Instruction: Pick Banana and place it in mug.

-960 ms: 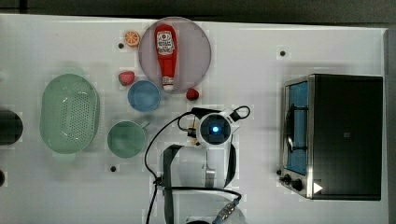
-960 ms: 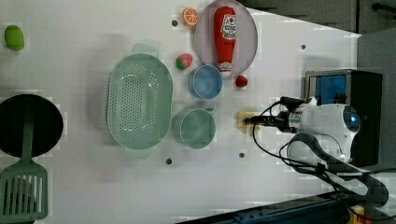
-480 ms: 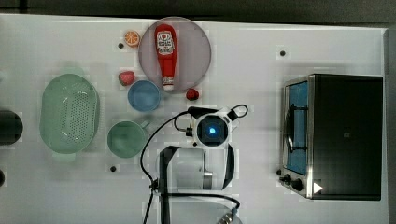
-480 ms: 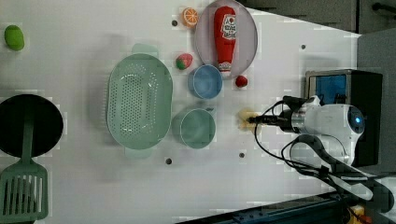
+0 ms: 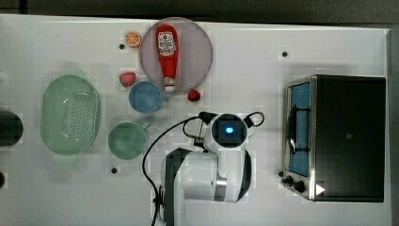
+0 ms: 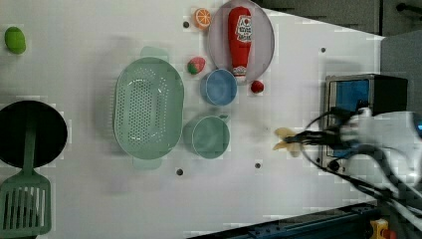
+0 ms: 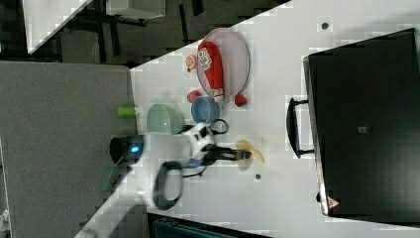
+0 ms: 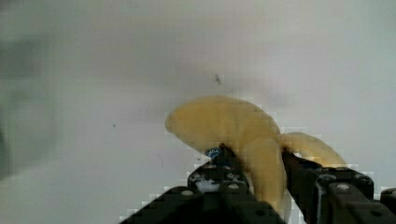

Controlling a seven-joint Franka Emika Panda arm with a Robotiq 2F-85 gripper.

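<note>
The pale-yellow banana (image 8: 224,122) sits between my gripper's (image 8: 256,161) two black fingers, which are shut on it. In the left view the gripper (image 6: 293,141) holds the banana (image 6: 283,133) just left of the toaster oven, well to the right of the teal mug (image 6: 210,137). The right view shows the banana (image 7: 247,151) at the tip of the fingers (image 7: 225,154). From the top view my wrist (image 5: 229,131) covers the banana; the mug (image 5: 127,140) stands to its left, handle pointing up-right.
A blue bowl (image 5: 145,96) stands above the mug and a pale-green colander (image 5: 69,114) to its left. A ketchup bottle (image 5: 167,52) lies on a plate (image 5: 197,52). A toaster oven (image 5: 336,136) fills the top view's right. Small toy fruits lie near the bowl.
The fingers have shut on the banana. The wrist has risen, and the banana has moved with it toward the left view's right.
</note>
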